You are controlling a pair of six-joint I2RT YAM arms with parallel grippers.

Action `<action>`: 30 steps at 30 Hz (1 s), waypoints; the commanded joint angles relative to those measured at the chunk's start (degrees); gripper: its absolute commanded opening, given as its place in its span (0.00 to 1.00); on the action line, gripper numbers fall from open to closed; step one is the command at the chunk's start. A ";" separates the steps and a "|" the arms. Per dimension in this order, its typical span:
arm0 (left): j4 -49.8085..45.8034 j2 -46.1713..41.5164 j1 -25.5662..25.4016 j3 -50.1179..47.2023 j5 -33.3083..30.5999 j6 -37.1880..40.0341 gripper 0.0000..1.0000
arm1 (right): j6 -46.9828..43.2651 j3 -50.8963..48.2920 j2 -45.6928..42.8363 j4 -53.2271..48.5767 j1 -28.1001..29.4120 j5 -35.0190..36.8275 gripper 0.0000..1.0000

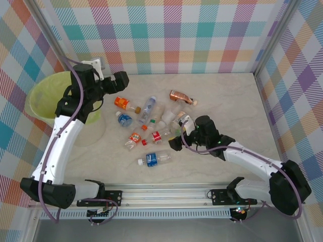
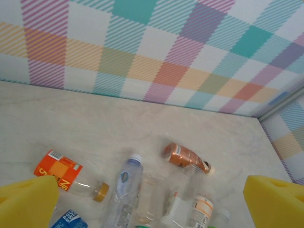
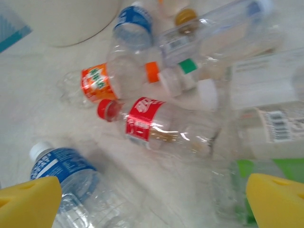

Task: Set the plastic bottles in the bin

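Several plastic bottles lie in a loose heap mid-table: an orange-label one point(image 1: 122, 104), a brown one point(image 1: 181, 97), a red-label one point(image 1: 159, 135) and a blue-label one point(image 1: 155, 159) nearest me. The bin point(image 1: 50, 96), lined with a yellow-green bag, stands at the far left. My left gripper point(image 1: 122, 82) hangs open above the heap's left end, beside the bin; under it lies the orange-label bottle point(image 2: 61, 172). My right gripper point(image 1: 178, 133) is open and low at the heap's right side, with the red-label bottle point(image 3: 156, 126) just ahead of its yellow pads point(image 3: 273, 199).
Checked walls close the table at the back and both sides. The bin's pale base point(image 3: 71, 19) rises beyond the heap in the right wrist view. A metal rail point(image 1: 166, 194) runs along the near edge. Bare tabletop point(image 1: 232, 106) spreads to the right.
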 commanded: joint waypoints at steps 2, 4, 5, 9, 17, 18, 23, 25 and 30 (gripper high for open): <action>-1.61 -1.49 -0.56 -2.95 4.53 1.44 1.00 | -12.26 4.58 4.93 -6.86 1.98 -13.99 1.00; -1.90 -2.43 -0.56 -4.20 5.94 1.87 1.00 | -17.41 6.27 7.08 -9.28 3.64 -14.45 1.00; -2.02 -2.97 -0.57 -4.79 7.09 1.91 1.00 | -19.98 7.63 8.37 -11.29 4.40 -14.57 1.00; -2.68 -4.18 -0.56 -7.31 9.72 1.11 1.00 | -27.90 13.10 14.48 -19.55 6.82 -13.97 0.99; -1.99 -6.61 -0.56 -11.89 6.07 -0.26 1.00 | -40.29 18.64 24.05 -24.13 12.69 -5.47 0.95; -1.98 -6.67 -0.56 -12.01 5.89 -0.29 1.00 | -41.41 19.11 25.09 -24.66 13.21 -4.53 0.95; -3.81 -6.71 -0.56 -11.90 2.28 -0.02 1.00 | -44.39 19.28 28.76 -24.92 14.78 -0.38 0.93; -4.09 -6.72 -0.56 -11.97 2.57 0.41 1.00 | -44.31 19.02 29.65 -24.39 15.11 0.04 0.89; -2.92 -6.84 -0.56 -12.87 3.88 0.34 1.00 | -43.24 17.58 29.97 -20.70 15.55 2.08 0.75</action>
